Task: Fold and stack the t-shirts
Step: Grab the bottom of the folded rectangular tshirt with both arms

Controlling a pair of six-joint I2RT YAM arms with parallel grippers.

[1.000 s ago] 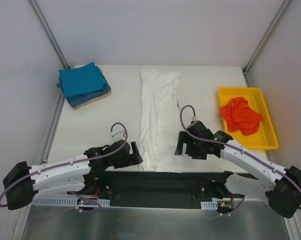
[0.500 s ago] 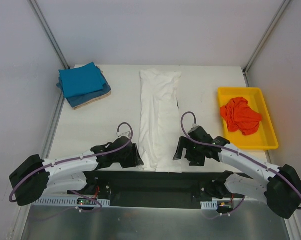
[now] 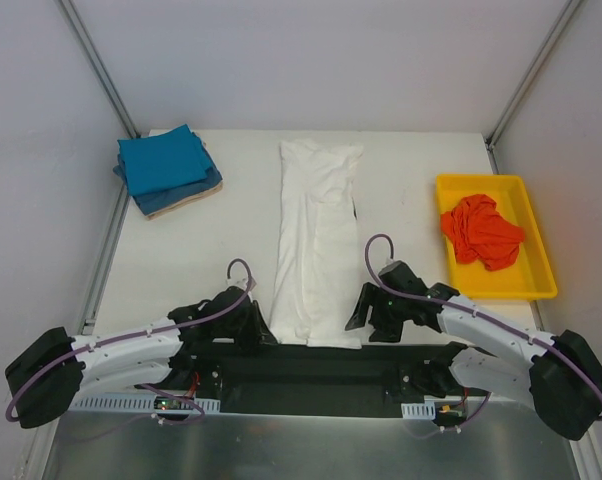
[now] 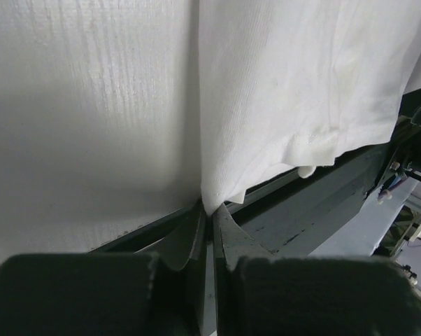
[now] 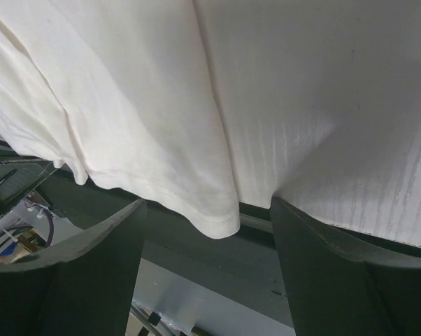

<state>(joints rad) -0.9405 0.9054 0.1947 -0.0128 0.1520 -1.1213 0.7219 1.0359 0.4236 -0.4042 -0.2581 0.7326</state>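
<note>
A white t-shirt (image 3: pixel 316 235), folded into a long strip, runs down the middle of the table. My left gripper (image 3: pixel 265 334) sits at the strip's near left corner. The left wrist view shows that gripper (image 4: pixel 212 210) shut on the corner of the white cloth (image 4: pixel 287 91). My right gripper (image 3: pixel 358 318) is at the near right corner. In the right wrist view it (image 5: pixel 207 210) stands open, its fingers on either side of the hem corner (image 5: pixel 221 225) without touching it. Folded teal-blue t-shirts over a tan one (image 3: pixel 167 170) are stacked at the far left. An orange-red t-shirt (image 3: pixel 481 230) lies crumpled.
The orange-red t-shirt rests in a yellow tray (image 3: pixel 541 280) at the right side of the table. A dark strip (image 3: pixel 321 362) runs along the table's near edge, just below both grippers. Grey walls and metal posts surround the table.
Both grippers moved nearer the table's front edge, onto the white shirt's near corners. The left gripper went from open to shut on its corner. The right jaws narrowed a little.
</note>
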